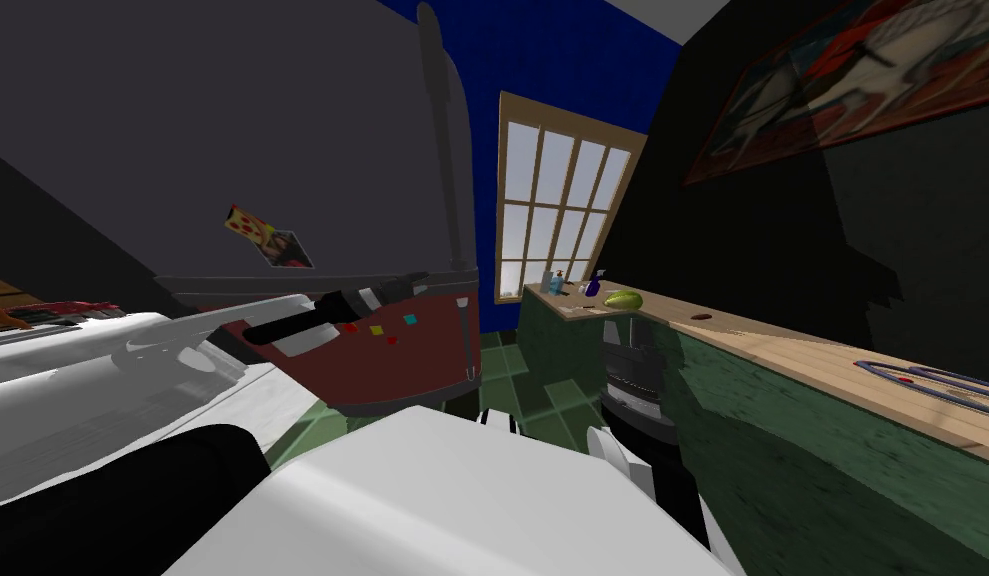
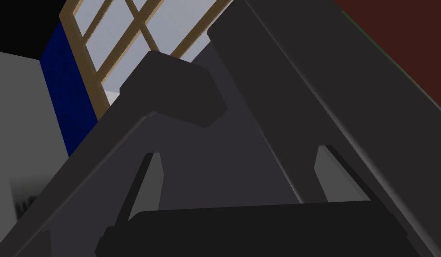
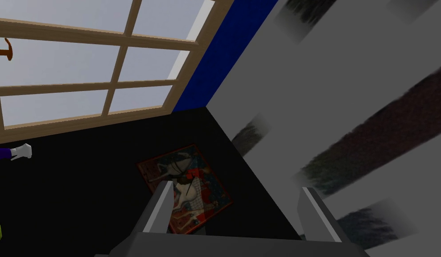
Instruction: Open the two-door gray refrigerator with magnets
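Overhead, our left gripper sits at the gray refrigerator on the left, near its handle. At the left wrist, the fingers stand apart by that handle; we should centre it, then clamp squarely before pulling. Our right gripper hangs spread wide too.

The refrigerator left — counter right, window between
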Robot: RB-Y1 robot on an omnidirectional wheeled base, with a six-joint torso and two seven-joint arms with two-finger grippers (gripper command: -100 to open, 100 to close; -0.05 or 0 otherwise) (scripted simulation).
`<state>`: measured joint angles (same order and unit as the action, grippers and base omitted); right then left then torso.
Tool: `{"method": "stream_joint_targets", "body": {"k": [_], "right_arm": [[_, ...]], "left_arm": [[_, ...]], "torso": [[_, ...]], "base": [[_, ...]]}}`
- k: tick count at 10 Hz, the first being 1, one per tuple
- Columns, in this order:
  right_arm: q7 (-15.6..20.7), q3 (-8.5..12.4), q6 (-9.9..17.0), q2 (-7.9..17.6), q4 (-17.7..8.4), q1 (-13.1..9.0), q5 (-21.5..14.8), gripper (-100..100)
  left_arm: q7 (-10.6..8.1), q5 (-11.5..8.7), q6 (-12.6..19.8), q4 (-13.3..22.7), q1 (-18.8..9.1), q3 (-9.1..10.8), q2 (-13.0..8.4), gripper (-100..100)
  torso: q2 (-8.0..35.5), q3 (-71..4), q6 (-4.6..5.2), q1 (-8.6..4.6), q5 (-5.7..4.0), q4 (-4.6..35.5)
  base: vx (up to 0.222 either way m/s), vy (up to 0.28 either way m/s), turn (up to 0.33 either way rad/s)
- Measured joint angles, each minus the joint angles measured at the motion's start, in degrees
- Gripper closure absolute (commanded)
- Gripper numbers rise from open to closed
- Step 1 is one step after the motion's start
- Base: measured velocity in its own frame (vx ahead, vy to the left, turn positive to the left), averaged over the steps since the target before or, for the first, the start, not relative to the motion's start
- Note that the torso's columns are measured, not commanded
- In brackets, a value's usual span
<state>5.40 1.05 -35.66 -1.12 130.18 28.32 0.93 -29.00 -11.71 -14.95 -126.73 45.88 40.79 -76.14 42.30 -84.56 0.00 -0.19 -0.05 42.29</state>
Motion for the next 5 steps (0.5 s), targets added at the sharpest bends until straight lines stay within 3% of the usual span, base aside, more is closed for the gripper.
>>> {"method": "stream_joint_targets", "body": {"k": [5], "right_arm": [[0.00,0.01,0.00,0.01,0.00,0.00,0.00,0]], "left_arm": [[-3.01,-0.98,2.70,1.40,1.49,4.30,-6.89,-100]], "torso": [[-0.01,-0.01,0.00,0.13,0.04,-0.01]], "base": [[0.045,-0.096,0.010]]}}
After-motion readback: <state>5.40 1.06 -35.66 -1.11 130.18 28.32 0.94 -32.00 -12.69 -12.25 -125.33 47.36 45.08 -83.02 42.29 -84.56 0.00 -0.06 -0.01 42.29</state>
